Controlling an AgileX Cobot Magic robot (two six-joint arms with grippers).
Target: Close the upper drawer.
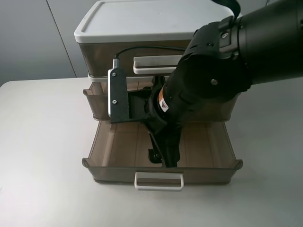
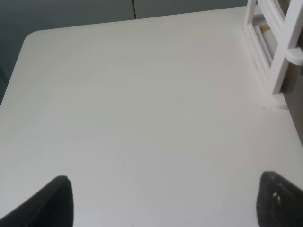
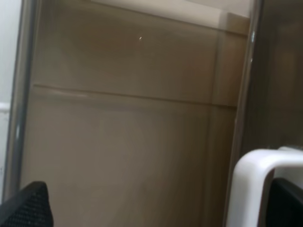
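Observation:
The three-drawer unit point(image 1: 137, 23) has a white lid. The upper drawer point(image 1: 96, 97), the smoky-brown middle tier, stands slightly pulled out; its handle is hidden behind my right arm. My right gripper point(image 1: 163, 158) hangs in front of it, over the bottom drawer. In the right wrist view the right gripper point(image 3: 156, 213) is open and empty, facing brown plastic, with a white loop handle point(image 3: 251, 182) beside one fingertip point(image 3: 289, 203); I cannot tell which drawer it belongs to. My left gripper point(image 2: 165, 208) is open and empty above bare table, out of the exterior view.
The bottom drawer point(image 1: 106, 163) is pulled far out, with its white handle point(image 1: 158, 181) towards the table's front. The top-tier drawer's handle point(image 1: 151, 64) shows under the lid. A white frame point(image 2: 279, 47) stands at the edge of the left wrist view.

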